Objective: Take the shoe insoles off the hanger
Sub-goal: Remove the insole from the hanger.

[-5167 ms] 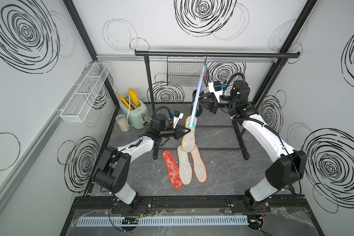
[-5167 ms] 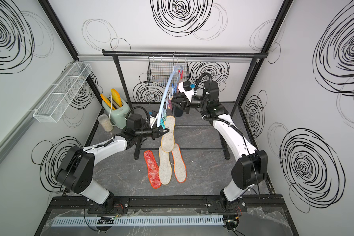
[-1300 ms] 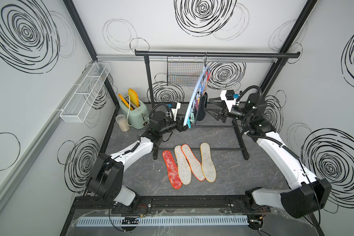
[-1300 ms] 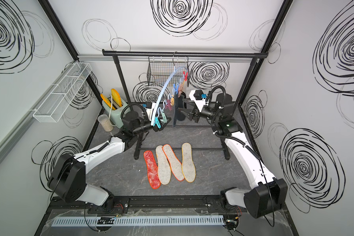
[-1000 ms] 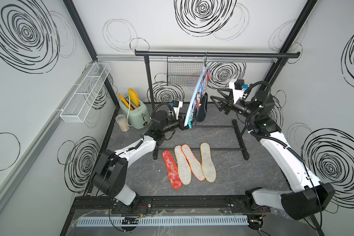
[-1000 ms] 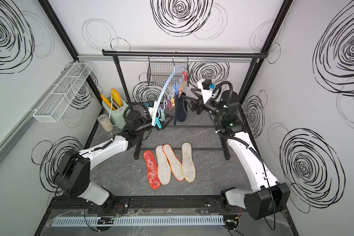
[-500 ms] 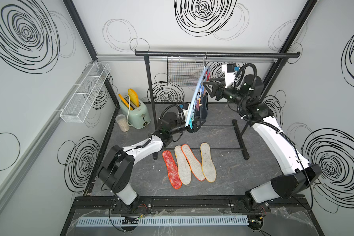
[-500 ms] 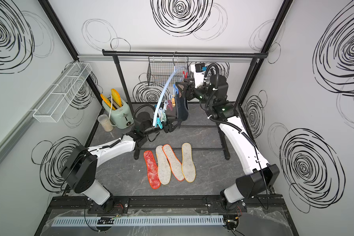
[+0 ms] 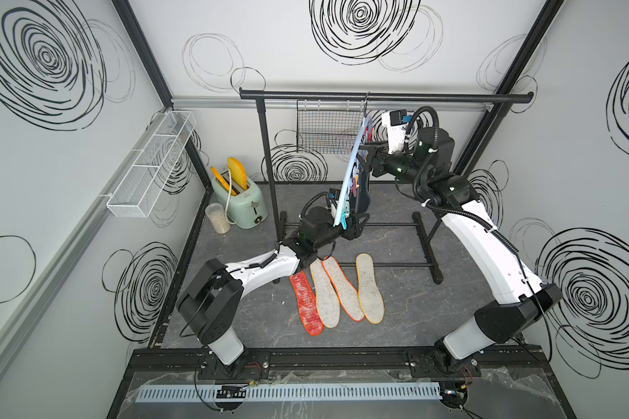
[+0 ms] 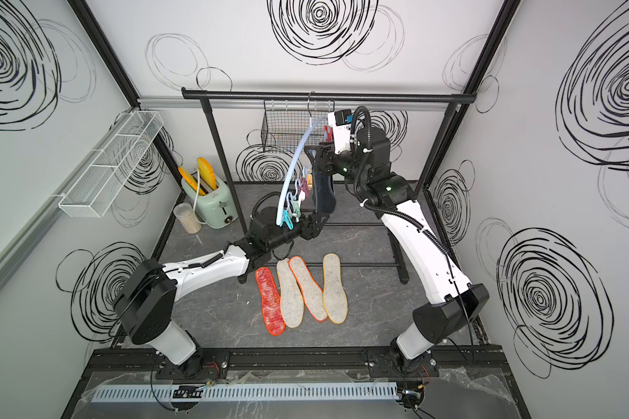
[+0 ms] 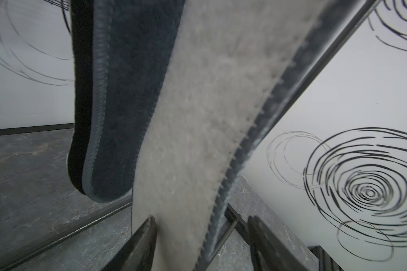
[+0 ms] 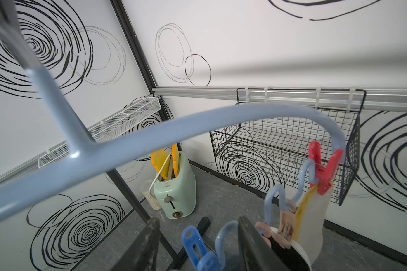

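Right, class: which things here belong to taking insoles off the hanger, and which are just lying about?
Job: hanger, pegs, hung insoles, floor insoles, left hand, right hand.
Lying about: toaster, jar, black basket, white basket.

Toaster (image 9: 238, 203): mint-green, back left on the counter (image 9: 433, 319)
Yellow pieces (image 9: 237, 174): upright in its slots
Jar (image 9: 217, 217): just beside the toaster
Black mesh basket (image 9: 324, 130): back wall
White wire shelf (image 9: 149, 170): left wall
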